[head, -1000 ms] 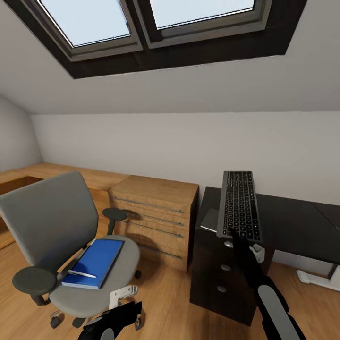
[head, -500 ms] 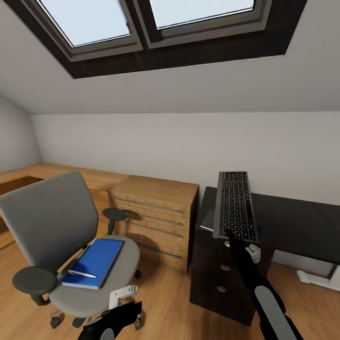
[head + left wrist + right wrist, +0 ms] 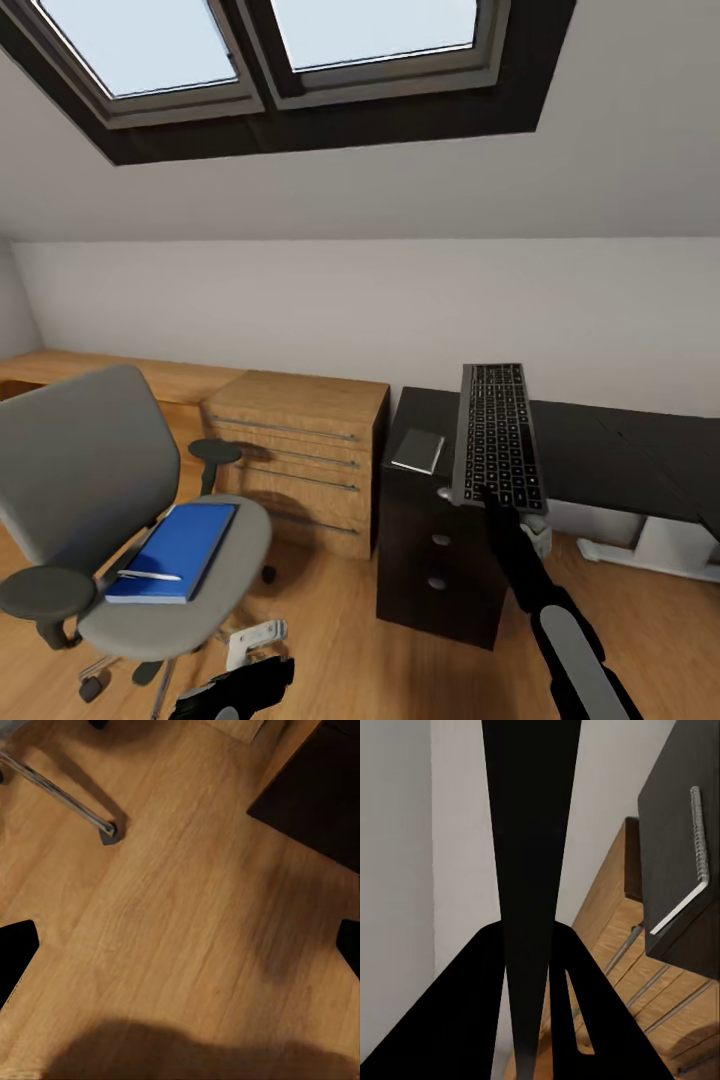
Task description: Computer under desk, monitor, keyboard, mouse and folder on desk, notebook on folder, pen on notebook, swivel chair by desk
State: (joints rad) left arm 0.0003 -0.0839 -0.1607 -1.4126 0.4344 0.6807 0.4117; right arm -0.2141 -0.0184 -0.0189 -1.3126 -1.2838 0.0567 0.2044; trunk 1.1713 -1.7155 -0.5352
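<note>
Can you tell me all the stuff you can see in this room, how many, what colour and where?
Skylight windows: two, dark frames, in the sloped ceiling.
Grey swivel chair: one, on the wooden floor at the left.
Blue flat folder: one, lying on the chair seat.
Silver pen: one, on top of the folder.
Light wooden drawer chest: one, against the wall beside the chair.
Black desk with drawers: one, at the right.
Small grey notebook: one, on the desk's left end.
Dark grey keyboard: one, held up over the desk.
Right end effector: black, gripping the keyboard's near edge.
Left end effector: black, low over the floor, fingers apart.
</note>
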